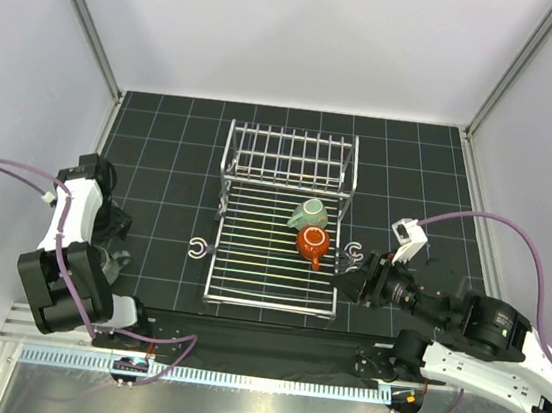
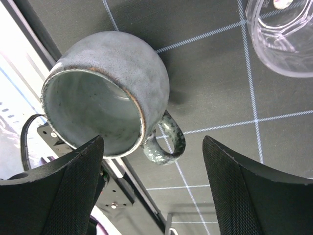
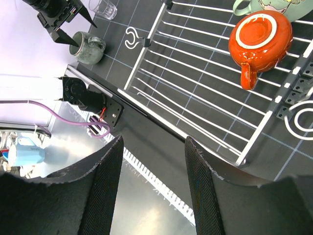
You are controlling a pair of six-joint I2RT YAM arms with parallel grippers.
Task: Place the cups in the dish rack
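Four cups show. Two sit on the rack (image 1: 249, 264) base: a green mug (image 1: 309, 212) and, at its 5 o'clock, an orange mug (image 1: 313, 240). Two stand on the mat (image 1: 162, 152) at the rack's 8 o'clock: a grey mug (image 2: 107, 93), with a glass (image 2: 283, 34) at its 12 o'clock. The left gripper (image 2: 151, 196) gapes wide at the grey mug, not clamped. The right gripper (image 3: 151, 186) hangs half-wide, empty. Two hooks (image 1: 196, 248) flank the rack at 9 and 3 o'clock.

Top: high overhead. Left wrist: close over grey-green mug (image 2: 107, 88). Right wrist, top share dish rack (image 1: 269, 307).
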